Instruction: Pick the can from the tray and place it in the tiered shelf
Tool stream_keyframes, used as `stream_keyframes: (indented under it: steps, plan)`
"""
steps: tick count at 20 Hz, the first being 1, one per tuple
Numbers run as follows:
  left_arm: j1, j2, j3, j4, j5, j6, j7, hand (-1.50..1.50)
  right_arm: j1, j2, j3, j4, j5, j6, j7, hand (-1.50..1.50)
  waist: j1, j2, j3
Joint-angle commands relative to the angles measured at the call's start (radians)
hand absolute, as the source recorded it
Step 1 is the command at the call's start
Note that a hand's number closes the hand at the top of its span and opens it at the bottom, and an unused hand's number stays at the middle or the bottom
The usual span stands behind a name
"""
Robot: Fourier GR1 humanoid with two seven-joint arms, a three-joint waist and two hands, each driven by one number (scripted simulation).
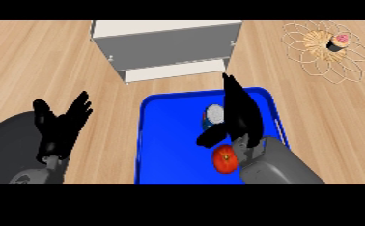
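No text, label, brand, number or sign can be read anywhere in the head view. The can (pixel 213 116) on the blue tray (pixel 167 138) shows only a white top and bluish side (any print there is too small to tell).

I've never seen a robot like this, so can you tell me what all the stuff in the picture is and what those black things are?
You are looking down from the robot's head at a wooden counter. The black things are its hands on grey arms. The left hand rests open at the left side. The right hand is open, reaching over a blue tray, right beside a can, which it does not hold yet. A red tomato lies in the tray too. Behind stands a white shelf, where the can should go. Top right is a wire stand with a cupcake.
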Motion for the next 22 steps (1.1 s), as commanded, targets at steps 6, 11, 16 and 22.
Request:
stream_keyframes:
  steps: [6,11,16,22]
  plan:
    - [0.028,-0.027,-0.019,0.022,-0.031,-0.009,-0.024,0.0,-0.022,0.104,-0.058,0.159,0.118,0.015,0.138,-1.5,0.006,0.006,-0.004]
    - [0.021,-0.019,-0.004,-0.027,-0.031,0.0,0.028,0.0,0.124,0.079,-0.029,0.122,0.222,-0.017,0.053,-1.5,-0.004,0.003,-0.003]
    - [0.002,-0.089,-0.017,0.101,-0.069,-0.005,-0.067,0.0,0.057,0.16,-0.131,0.233,0.237,-0.017,-0.044,-1.5,-0.002,0.007,-0.004]
    - [-0.023,-0.024,0.061,0.047,-0.042,-0.048,0.018,0.0,0.024,0.204,-0.204,0.356,0.261,-0.023,-0.153,-1.5,0.003,0.006,-0.003]
